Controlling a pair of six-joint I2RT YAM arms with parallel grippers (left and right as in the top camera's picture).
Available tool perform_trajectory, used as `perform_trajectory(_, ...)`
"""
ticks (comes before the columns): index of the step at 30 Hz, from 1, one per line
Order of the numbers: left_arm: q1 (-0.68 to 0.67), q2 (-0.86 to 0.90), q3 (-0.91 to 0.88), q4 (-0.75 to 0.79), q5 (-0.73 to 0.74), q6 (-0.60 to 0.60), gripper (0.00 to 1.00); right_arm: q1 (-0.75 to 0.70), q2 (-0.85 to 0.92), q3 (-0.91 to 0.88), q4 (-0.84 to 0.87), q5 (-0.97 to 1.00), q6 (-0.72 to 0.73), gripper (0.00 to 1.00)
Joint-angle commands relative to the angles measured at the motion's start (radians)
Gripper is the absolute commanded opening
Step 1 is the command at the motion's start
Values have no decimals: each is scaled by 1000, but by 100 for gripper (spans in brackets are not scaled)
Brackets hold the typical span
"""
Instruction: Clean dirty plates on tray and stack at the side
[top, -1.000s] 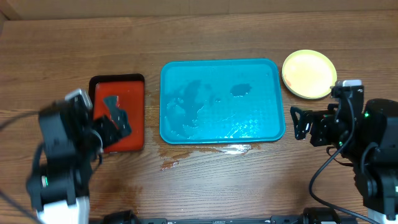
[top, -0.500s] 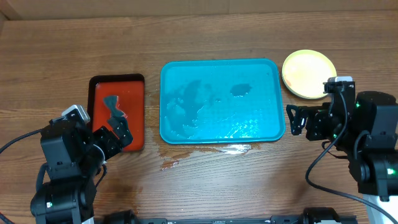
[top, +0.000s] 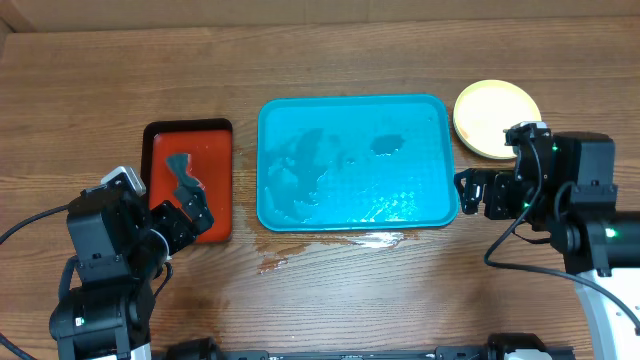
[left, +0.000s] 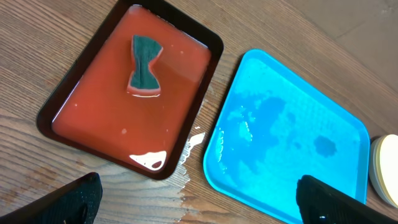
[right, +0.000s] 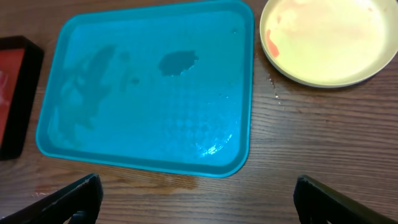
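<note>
My left end effector (top: 183, 215) and right end effector (top: 480, 192) hang released, empty
The yellow plate (right: 323, 43) sits on the counter (top: 330, 50) just off the tray (top: 350, 200) corner, an orange-red smear (right: 272, 45) on it; wet plastic may slip when I pinch its rim

The tray (top: 355, 165) lies between the smaller tray (top: 212, 160) and the plate (top: 495, 115).

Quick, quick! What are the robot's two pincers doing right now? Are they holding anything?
Left pincer: open, holding nothing.
Right pincer: open, holding nothing.
</note>
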Motion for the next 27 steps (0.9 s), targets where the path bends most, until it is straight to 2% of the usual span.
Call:
perform_trajectory(1,-1,0,-13,1,-11,-10,100,8,-1,1,6,-10,-28,100)
perform_trajectory(6,-1,0,-13,1,-11,-10,100,10,-24,0,6,-88,-28,100)
perform_trajectory(11,-1,0,-13,1,-11,-10,100,10,-148,-55,55,-101,-24,100)
perform_trajectory(23,-1,0,-13,1,-11,-10,100,10,-726,-553,391,-112,-10,100)
perform_trajectory(27,-1,0,-13,1,-11,-10,100,10,-846,-681,533,-111,32,100)
